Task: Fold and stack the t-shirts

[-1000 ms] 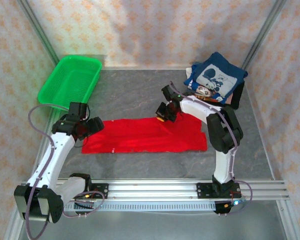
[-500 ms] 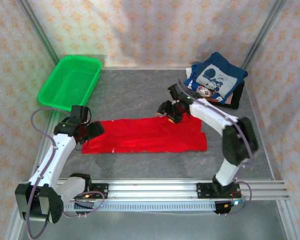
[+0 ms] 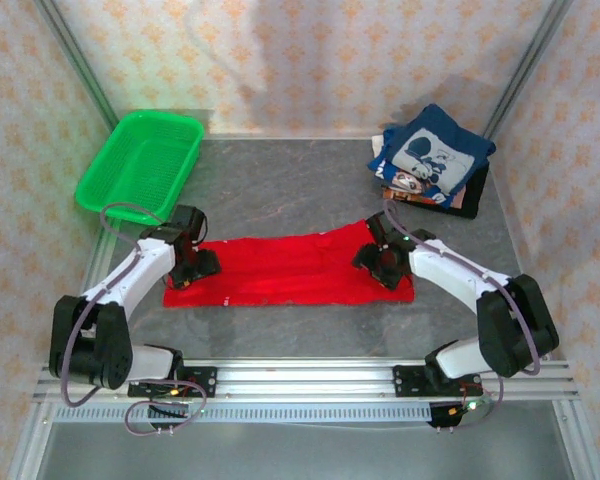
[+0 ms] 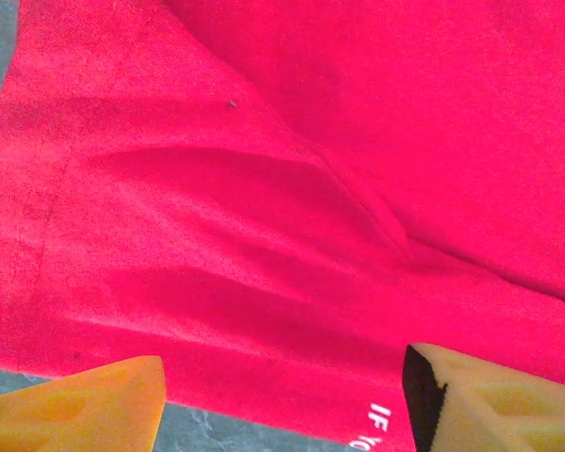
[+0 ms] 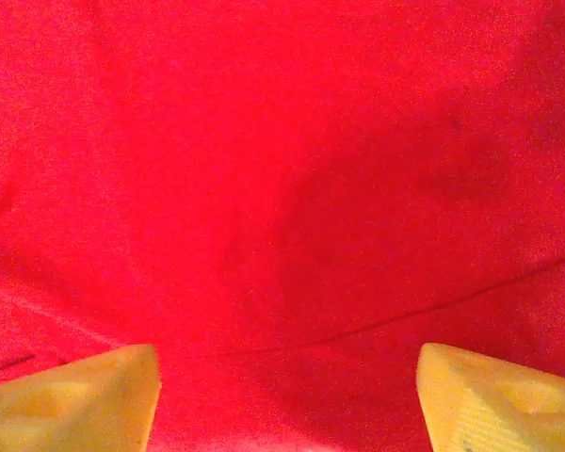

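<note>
Firstly, red t-shirt [image 3: 290, 268]: spread flat as a long folded band across the middle of the grey tabletop [image 3: 280, 195], running left to right, softly creased along its length.
Left claw [image 3: 195, 265]: lowered over the left end of the red t-shirt, close to its outer edge; seen from the left wrist [image 4: 282, 410] as spread wide apart above the cloth, gripping none of it.
Left fingertips [image 4: 75, 405]: yellow, at the bottom corners of the left wrist view, beside the hem and a sliver of grey tabletop; touching the cloth or just above it, cannot tell.
Lettering [image 4: 384, 426]: small, white, cut off by the frame edge, printed near the hem just beside the right-hand fingertip.
Right claw [image 3: 378, 262]: lowered over the right end of the red t-shirt, near its far edge; seen from the right wrist [image 5: 287, 400] as spread wide apart, clamped on nothing, with red cloth across the whole gap.
Right fingertips [image 5: 71, 400]: yellow, at the bottom corners of the right wrist view, very close to the cloth; contact not clear.
Navy t-shirt [image 3: 435, 155]: folded, white cartoon print facing up, lying on top of the stack [image 3: 420, 190] of folded t-shirts in the far right corner, well apart from the red t-shirt.
Green basket [image 3: 192, 150]: plastic, in the far left corner of the tabletop, well apart from both t-shirts.
</note>
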